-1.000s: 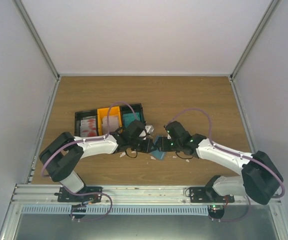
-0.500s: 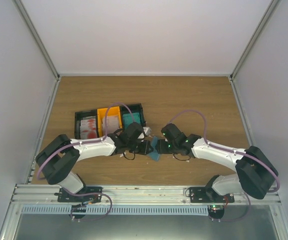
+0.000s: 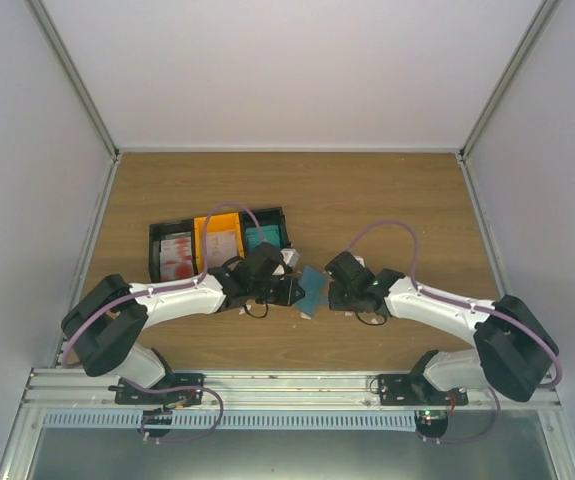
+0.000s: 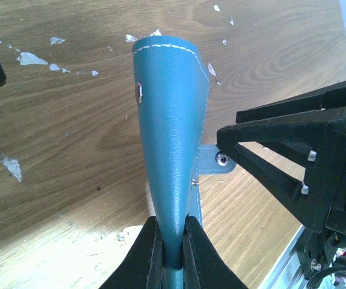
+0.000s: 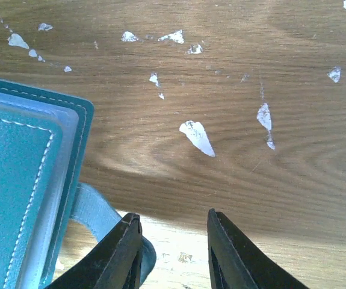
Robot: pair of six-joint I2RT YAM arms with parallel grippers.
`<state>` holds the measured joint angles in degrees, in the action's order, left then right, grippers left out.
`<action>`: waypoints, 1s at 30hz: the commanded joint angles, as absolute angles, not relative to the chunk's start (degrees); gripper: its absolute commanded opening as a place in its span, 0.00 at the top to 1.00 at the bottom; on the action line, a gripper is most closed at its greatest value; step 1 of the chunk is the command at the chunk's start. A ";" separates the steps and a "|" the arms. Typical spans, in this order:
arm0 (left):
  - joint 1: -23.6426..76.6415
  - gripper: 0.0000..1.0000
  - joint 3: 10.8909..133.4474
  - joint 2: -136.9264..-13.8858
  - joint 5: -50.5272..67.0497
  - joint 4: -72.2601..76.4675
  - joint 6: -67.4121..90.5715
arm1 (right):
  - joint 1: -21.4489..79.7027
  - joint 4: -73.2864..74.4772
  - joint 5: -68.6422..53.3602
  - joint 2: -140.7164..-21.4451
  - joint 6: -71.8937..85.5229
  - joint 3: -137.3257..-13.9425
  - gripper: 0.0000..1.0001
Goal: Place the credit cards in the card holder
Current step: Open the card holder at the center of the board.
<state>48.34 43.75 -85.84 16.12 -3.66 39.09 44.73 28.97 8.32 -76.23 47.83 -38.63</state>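
Top external view: credit cards [image 3: 177, 256] still sit in the bin [image 3: 153, 240], and whether any is loaded can't be seen. The card holder [image 3: 312, 290] is between both arms. Left wrist view: the left gripper [image 4: 168, 244] pinches one end of the card holder tight. Right wrist view: the right gripper [image 5: 173, 253] stands partly apart and empty beside the side tab [image 5: 94, 211]. White scraps [image 5: 197, 137] litter the table [image 5: 293, 168].

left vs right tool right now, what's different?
Left tool is shut on the card holder edge; right tool has jaws apart with bare table between them. Left tool holds the holder; right tool is beside its side tab, gripping nothing. Both face the holder.
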 commanded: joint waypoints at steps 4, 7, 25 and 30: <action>48.33 1.00 43.15 -84.89 15.19 -0.53 39.34 | 44.80 27.01 8.09 -71.91 47.12 -38.32 0.64; 48.32 1.00 43.07 -84.99 15.14 -0.53 39.29 | 44.82 22.82 3.74 -69.36 46.38 -36.79 0.55; 48.33 1.00 42.92 -84.67 15.42 -0.78 39.81 | 44.47 14.97 -1.57 -76.04 49.94 -33.73 0.84; 48.32 1.00 43.25 -84.46 15.86 -1.22 39.73 | 44.14 12.13 -2.13 -77.48 51.92 -33.41 1.00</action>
